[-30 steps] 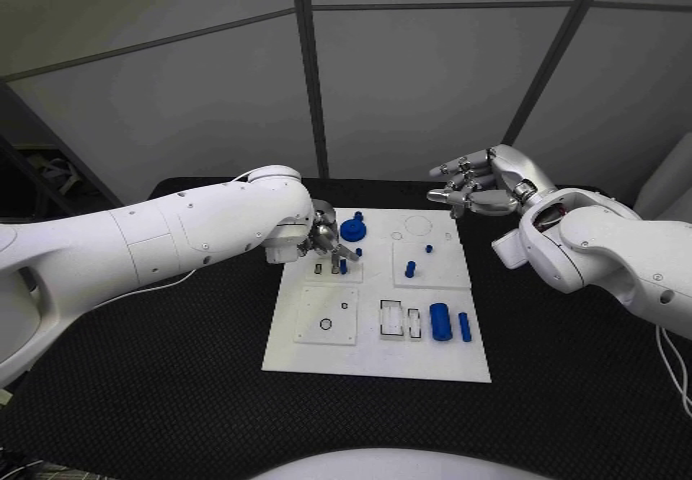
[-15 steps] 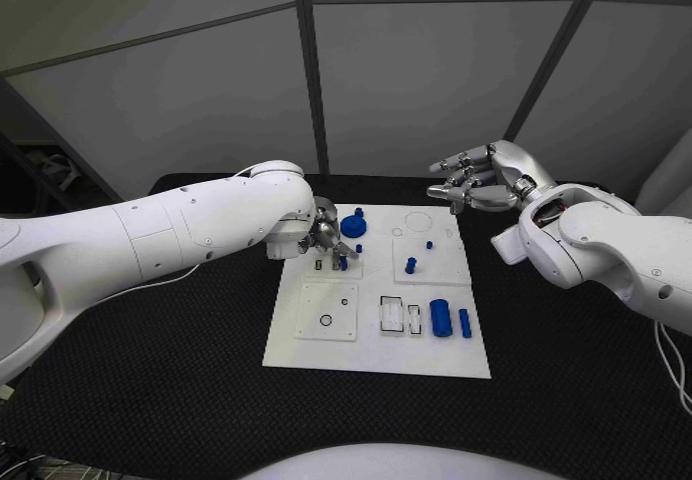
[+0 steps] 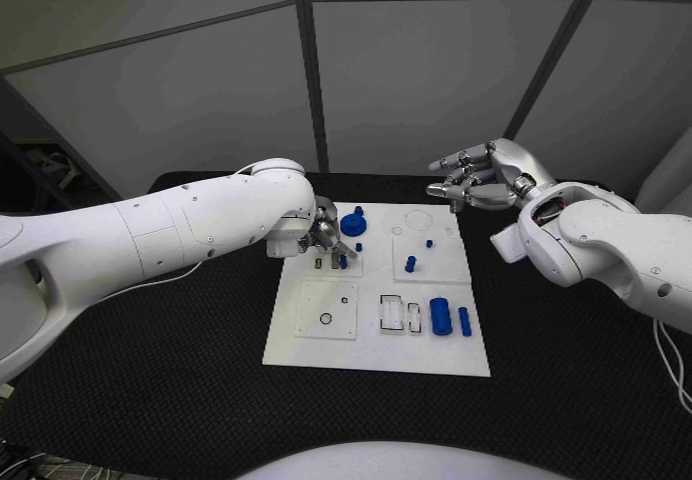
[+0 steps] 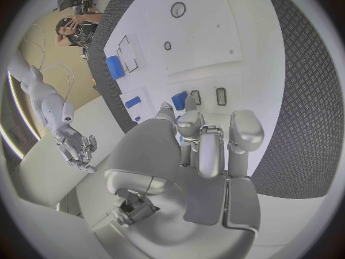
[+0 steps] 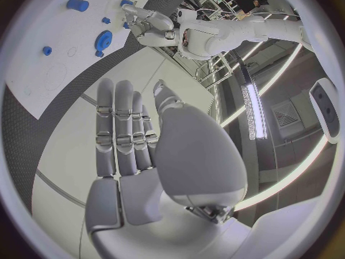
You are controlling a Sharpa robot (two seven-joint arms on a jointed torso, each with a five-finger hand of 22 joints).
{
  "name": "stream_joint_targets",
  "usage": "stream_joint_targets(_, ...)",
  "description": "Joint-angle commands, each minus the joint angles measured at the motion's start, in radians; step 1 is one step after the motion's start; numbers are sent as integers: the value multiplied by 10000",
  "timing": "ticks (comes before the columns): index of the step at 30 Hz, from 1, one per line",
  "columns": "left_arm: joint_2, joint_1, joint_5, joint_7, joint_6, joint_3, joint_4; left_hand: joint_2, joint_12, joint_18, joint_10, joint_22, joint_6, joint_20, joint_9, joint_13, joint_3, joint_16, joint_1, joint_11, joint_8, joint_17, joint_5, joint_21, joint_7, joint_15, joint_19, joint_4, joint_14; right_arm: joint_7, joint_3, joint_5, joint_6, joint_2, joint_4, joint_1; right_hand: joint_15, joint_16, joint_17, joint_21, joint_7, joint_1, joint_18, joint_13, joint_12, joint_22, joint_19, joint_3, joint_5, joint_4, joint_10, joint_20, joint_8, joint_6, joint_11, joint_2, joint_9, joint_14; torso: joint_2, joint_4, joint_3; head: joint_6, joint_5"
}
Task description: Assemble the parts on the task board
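Head view: the left robot hand (image 3: 326, 236) hangs over the upper left part of the white task board (image 3: 378, 352), its fingers pointing down beside a small blue peg (image 3: 340, 261) that stands by a slot. From the left wrist view the fingertips (image 4: 190, 102) lie close together right at that peg (image 4: 179, 100), but whether they actually pinch it or only touch it I cannot tell. Just beside the hand, near the board's top edge, sits a blue gear (image 3: 353, 228). Another blue peg (image 3: 410, 265) stands upright near the board's middle, and a blue cylinder (image 3: 440, 319) with a slimmer blue bar (image 3: 464, 321) lies at the lower right, next to empty rectangular slots. The right robot hand (image 3: 477, 178) floats above the black tabletop (image 3: 173, 370) beyond the board's upper right corner, well apart from every part, fingers close together and holding nothing; the right wrist view shows its fingers (image 5: 122, 126) straight and side by side.
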Motion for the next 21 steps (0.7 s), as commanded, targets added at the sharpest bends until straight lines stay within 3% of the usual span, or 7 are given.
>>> stream_joint_targets(1,26,12,-55,0,191,2,-6,44,-48,108,48,12,-72,-5,51,30,14,45,178,41,-53,1192,-29,63,-7,-9,-70,-83,703,53,9,-27,27,17,-3,24,-3,-42,11,-51,-13,-74,44,-9,-46,-9,55,4,49,-42,77,11,2,63,2,28,-3,91,5,3,-3,-7,4)
stream_joint_targets(11,47,9,95,58,176,2,15,477,-167,117,76,68,-86,-13,388,243,365,70,1001,10,-289,1230,165,77,-47,-29,-115,-587,710,41,9,-27,67,54,-32,24,-5,-56,15,-65,-15,-68,44,-22,-46,-18,65,13,56,-49,77,10,2,68,-1,36,-3,98,8,3,0,-37,8)
stream_joint_targets(18,22,9,264,106,245,2,16,644,-284,121,84,81,-83,-27,528,320,569,76,1427,-11,-452,1243,170,69,-68,-44,-145,-1007,710,34,9,-27,84,65,-48,23,-7,-74,20,-82,-17,-52,45,-39,-45,-29,77,26,68,-63,77,8,2,72,-4,43,-3,106,6,8,1,-61,15)
stream_joint_targets(19,16,9,276,122,254,2,19,687,-312,129,82,89,-104,-48,557,341,634,78,1506,-31,-505,1246,558,69,-33,-39,-151,-1091,710,34,9,-27,86,69,-53,23,-7,-74,20,-82,-17,-52,45,-39,-45,-29,77,26,68,-63,77,8,2,72,-4,43,-3,106,6,8,1,-61,15)
stream_joint_targets(20,9,9,285,142,254,2,24,720,-356,133,74,97,-146,-67,585,357,727,77,1611,-49,-575,1247,1319,68,-14,-36,-158,-1190,708,33,9,-27,90,72,-58,23,-8,-76,21,-85,-17,-50,45,-41,-45,-30,79,28,70,-65,77,8,2,72,-4,44,-3,107,6,8,1,-61,15)
stream_joint_targets(21,0,9,293,167,246,2,30,745,-384,121,75,104,-153,-50,608,367,802,76,1685,-24,-611,1245,1645,69,-67,-53,-161,-1261,708,33,8,-27,94,75,-62,23,-9,-85,24,-93,-18,-42,45,-50,-45,-36,85,35,77,-72,76,7,1,73,-5,46,-4,111,7,6,-2,-61,24)
